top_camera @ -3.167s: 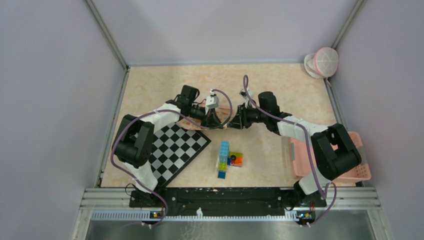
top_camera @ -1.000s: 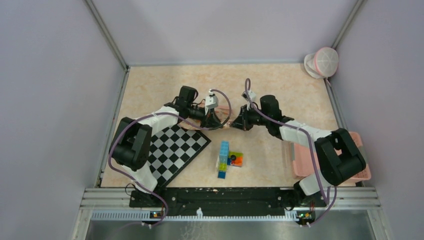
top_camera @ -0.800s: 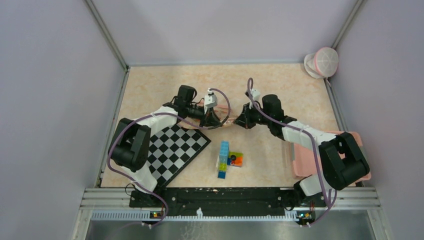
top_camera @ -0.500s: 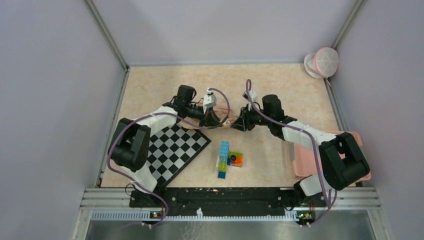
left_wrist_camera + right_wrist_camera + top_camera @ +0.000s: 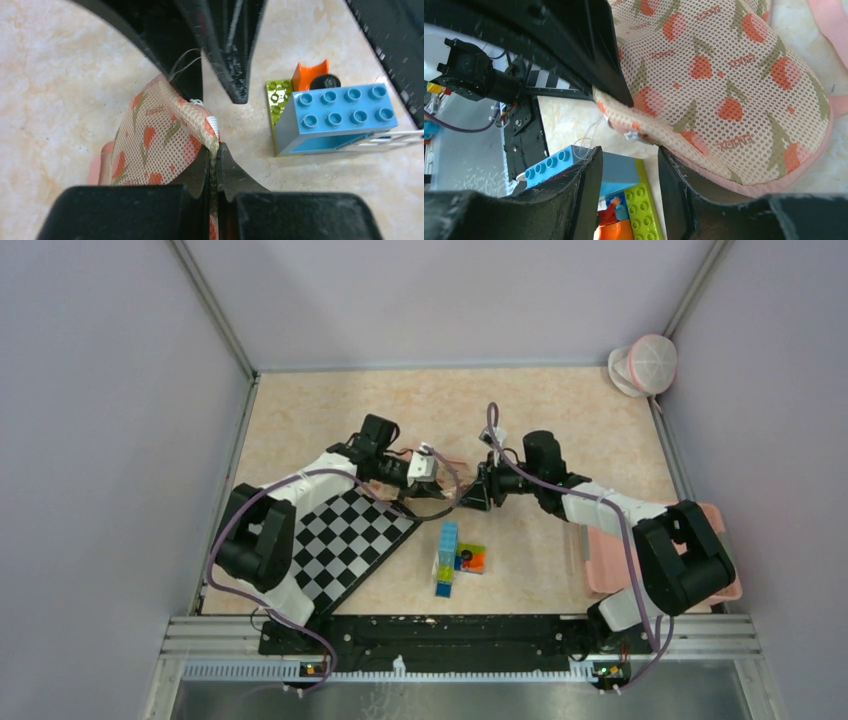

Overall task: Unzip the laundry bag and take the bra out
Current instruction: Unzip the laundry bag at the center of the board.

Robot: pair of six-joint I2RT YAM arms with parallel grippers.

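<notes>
Since a second ago the right gripper [image 5: 629, 150] is opening, jaws apart and empty, just beyond the toy bricks [image 5: 340, 112]. The left gripper [image 5: 214, 152] is pinching tight the seam of the laundry bag [image 5: 155, 140] there. Unzipping seems in hand; next, the right jaws are needing the small zipper pull [image 5: 633, 135]. The bag is showing pale mesh with red flowers, looking closed.

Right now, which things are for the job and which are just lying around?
For the job: laundry bag, left fingers pinching its edge, right fingers open by it.
Just lying around: blocks, chessboard, pink basket, round pink thing in the far corner.
</notes>
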